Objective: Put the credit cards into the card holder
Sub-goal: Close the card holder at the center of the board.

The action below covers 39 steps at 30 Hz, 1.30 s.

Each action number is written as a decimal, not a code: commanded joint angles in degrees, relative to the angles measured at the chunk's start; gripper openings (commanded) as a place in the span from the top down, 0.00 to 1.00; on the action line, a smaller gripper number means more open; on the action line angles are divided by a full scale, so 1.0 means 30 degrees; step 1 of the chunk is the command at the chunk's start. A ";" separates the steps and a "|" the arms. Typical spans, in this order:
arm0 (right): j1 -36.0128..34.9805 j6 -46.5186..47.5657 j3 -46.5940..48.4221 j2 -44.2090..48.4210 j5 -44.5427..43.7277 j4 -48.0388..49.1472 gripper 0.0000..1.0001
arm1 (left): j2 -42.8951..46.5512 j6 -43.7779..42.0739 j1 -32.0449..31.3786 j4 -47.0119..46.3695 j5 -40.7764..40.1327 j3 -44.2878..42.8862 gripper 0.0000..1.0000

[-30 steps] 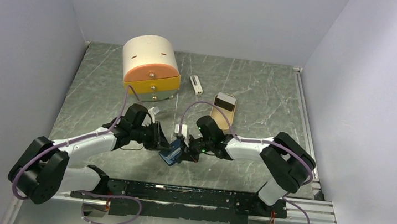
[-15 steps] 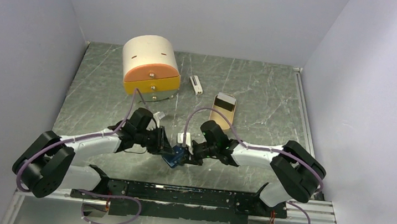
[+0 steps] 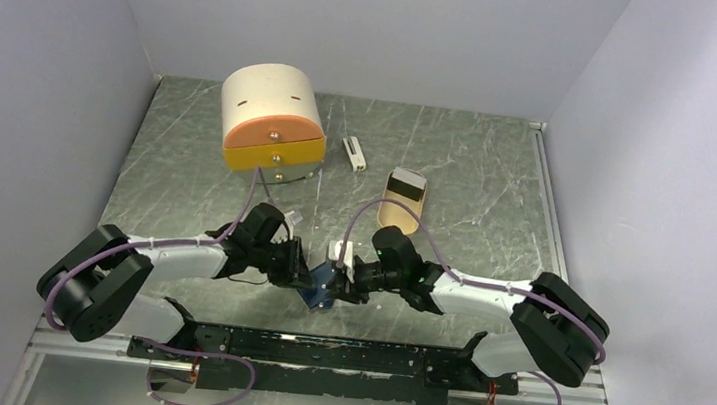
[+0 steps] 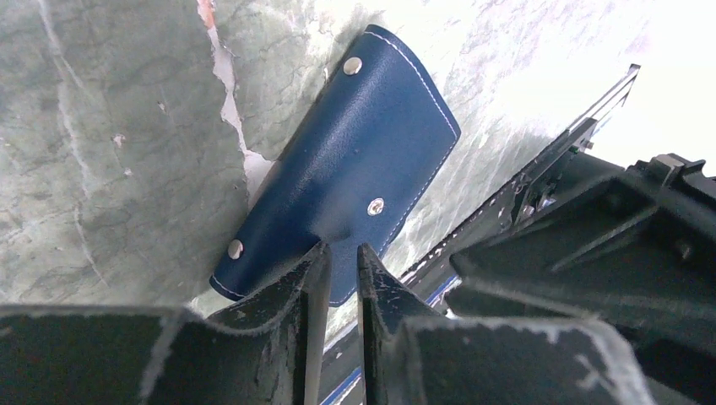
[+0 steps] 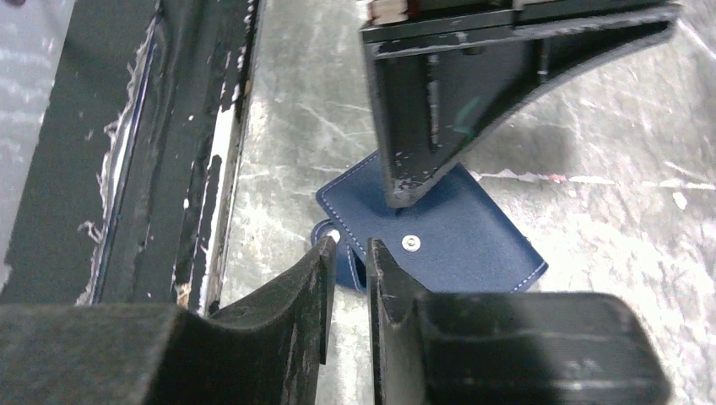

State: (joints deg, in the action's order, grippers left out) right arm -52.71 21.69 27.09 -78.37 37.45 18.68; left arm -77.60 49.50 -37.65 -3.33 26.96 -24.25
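The card holder (image 3: 318,287), a closed navy wallet with metal snaps, lies on the table near the front edge between both grippers. It fills the middle of the left wrist view (image 4: 346,169) and shows in the right wrist view (image 5: 439,236). My left gripper (image 3: 303,270) has its jaws nearly together, and its tips (image 4: 342,253) press on the wallet's top face. My right gripper (image 3: 338,283) is opening slightly above the wallet, beside the snap tab (image 5: 332,236). No credit cards are in view.
A tan rounded tin (image 3: 403,199) lies open behind the right arm. A small white bar-shaped object (image 3: 353,152) lies behind it. A cream and orange drawer box (image 3: 273,118) stands at the back left. The black mounting rail (image 3: 358,355) runs just in front of the wallet.
Both grippers and the wallet between them have moved toward the front edge and a little right. The wallet has come down lower onto the table.
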 commanded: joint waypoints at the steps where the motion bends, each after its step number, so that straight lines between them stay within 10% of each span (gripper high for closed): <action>1: -0.0392 -0.6713 0.0629 0.0588 -0.2255 0.0451 0.56 | -0.0082 -0.0178 -0.0432 0.0133 -0.1245 -0.0063 0.75; 9: -0.3333 -0.5160 -0.1479 0.3499 -0.7488 0.0545 0.49 | 0.1227 0.0526 -0.0487 0.2369 -0.3282 -0.0901 0.74; 24: -0.7764 -0.1871 0.1190 -0.3028 -1.6565 -0.1241 0.58 | 0.0410 0.0468 -0.0483 0.2019 -0.2774 -0.0812 0.75; 34: -0.7915 -0.5668 -0.0097 -0.0262 -1.8562 -0.0583 1.00 | 0.0203 0.0758 -0.0483 0.1285 -0.3009 -0.0047 0.75; 39: -0.7904 -0.6796 -0.1087 0.0418 -1.7895 0.0777 1.00 | -0.0127 0.0739 -0.0483 0.1026 -0.2931 -0.0030 0.75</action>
State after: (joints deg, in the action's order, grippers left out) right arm -76.47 5.39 26.17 -78.43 -16.40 16.84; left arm -76.27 52.14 -38.83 -0.01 19.97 -25.69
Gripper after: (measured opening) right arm 0.010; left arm 0.251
